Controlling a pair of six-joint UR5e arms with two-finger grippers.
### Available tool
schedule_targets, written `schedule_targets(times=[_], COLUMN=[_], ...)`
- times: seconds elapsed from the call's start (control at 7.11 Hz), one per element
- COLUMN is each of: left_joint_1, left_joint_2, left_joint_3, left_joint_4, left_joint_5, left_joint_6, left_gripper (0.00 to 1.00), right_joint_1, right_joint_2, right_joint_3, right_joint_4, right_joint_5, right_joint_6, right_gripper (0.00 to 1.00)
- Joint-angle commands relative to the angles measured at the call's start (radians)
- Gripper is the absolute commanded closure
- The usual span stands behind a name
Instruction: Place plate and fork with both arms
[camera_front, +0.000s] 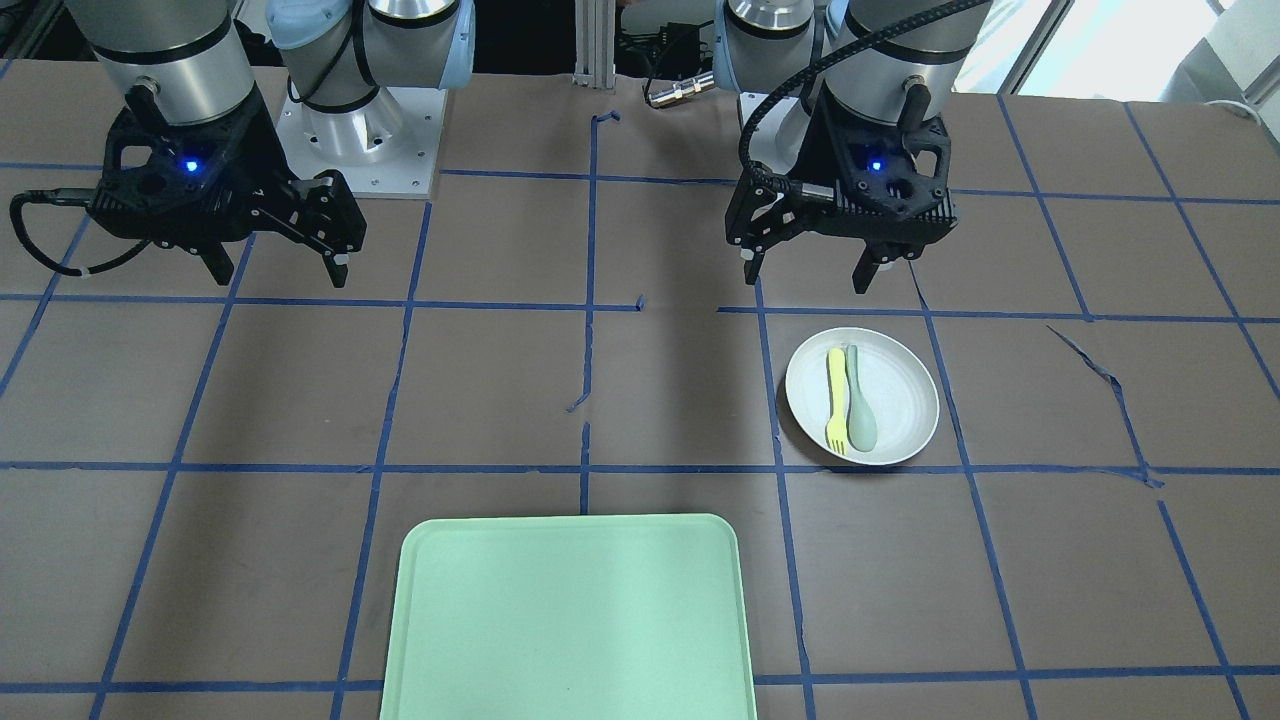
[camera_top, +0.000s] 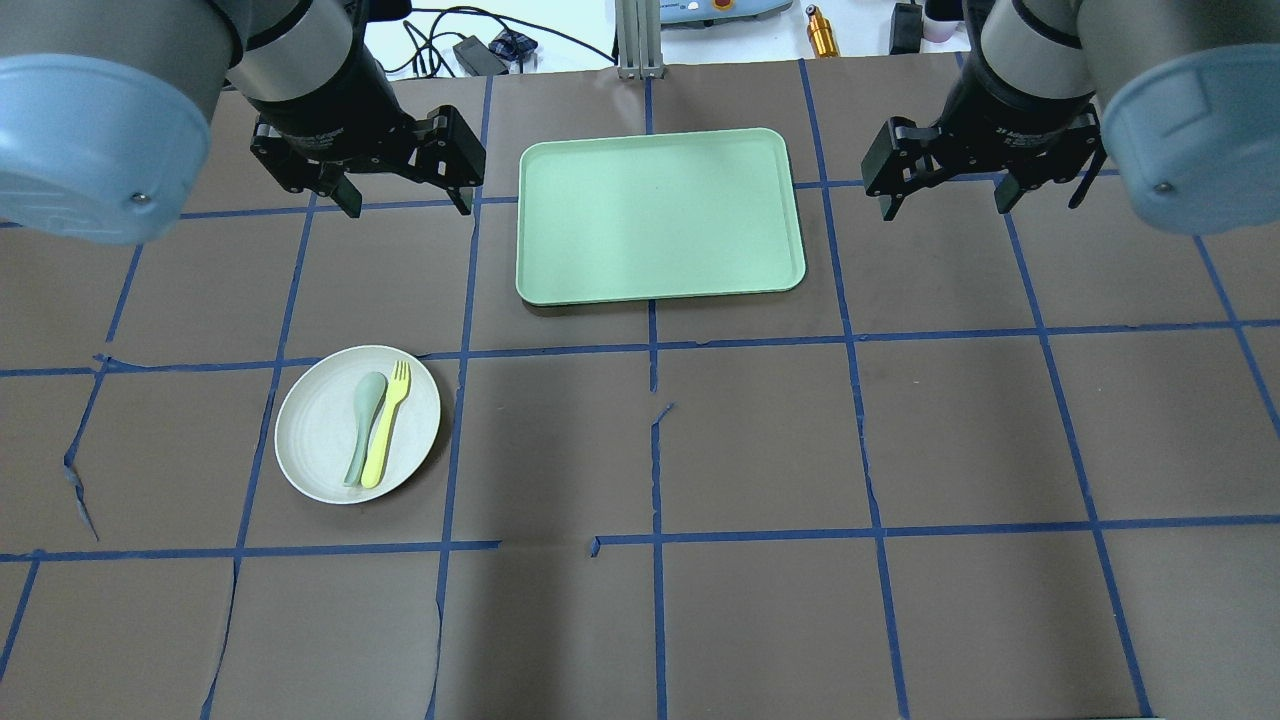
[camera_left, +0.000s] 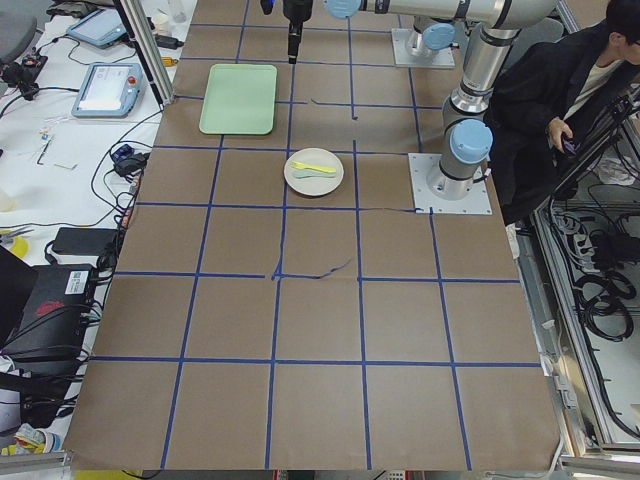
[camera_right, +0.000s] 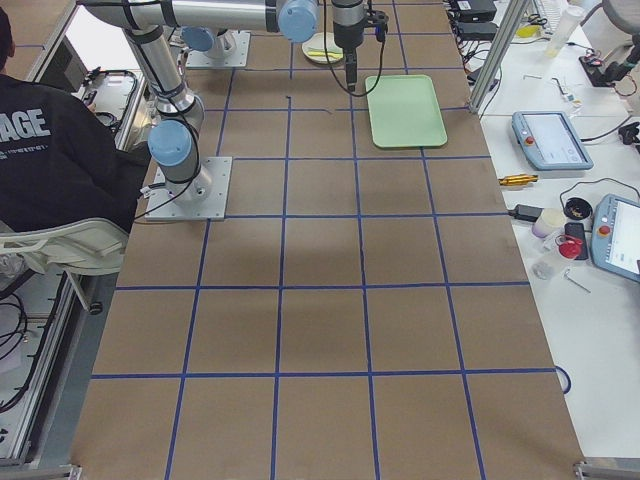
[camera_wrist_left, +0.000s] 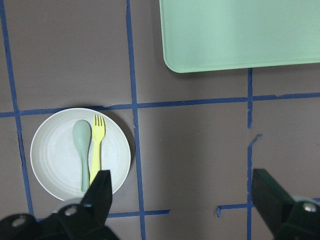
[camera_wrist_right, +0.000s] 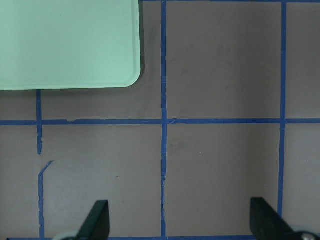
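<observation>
The off-white plate (camera_top: 318, 425) lies on the table on my left side. It also shows in the front view (camera_front: 905, 385) and the left wrist view (camera_wrist_left: 52, 160). The pale-yellow fork (camera_top: 386, 425) lies in it beside a grey-green spoon (camera_top: 362, 425), tines toward the tray. My left gripper (camera_top: 408, 205) hangs open and empty above the table, beyond the plate. My right gripper (camera_top: 945, 207) hangs open and empty on the other side of the tray. Neither touches anything.
A large mint-green tray (camera_top: 660, 215) lies at the far middle of the table, between the two grippers. Brown paper with blue tape lines covers the table. A person sits beside the robot base in the side views.
</observation>
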Motion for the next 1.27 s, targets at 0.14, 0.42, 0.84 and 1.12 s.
schedule_targets(times=[0.14,0.42,0.84,1.12], left_joint_1=[0.000,0.000,0.001,0.001], left_joint_2=[-0.002,-0.001,0.001,0.001], left_joint_3=[-0.025,-0.025,-0.025,-0.025], left_joint_4=[0.050,0.050,0.047,0.046], left_joint_5=[0.002,0.002,0.005,0.005], left_joint_6=[-0.001,0.001,0.004,0.005], left_gripper=[0.00,0.00,0.00,0.00], right_joint_1=[0.001,0.001,0.001,0.000], right_joint_2=[0.025,0.026,0.026,0.028], right_joint_3=[-0.059,-0.056,-0.048,-0.048], right_joint_4=[0.075,0.078,0.072,0.072], right_joint_5=[0.003,0.000,-0.001,-0.001], right_joint_6=[-0.003,-0.005,-0.001,-0.001], right_gripper=[0.00,0.00,0.00,0.00])
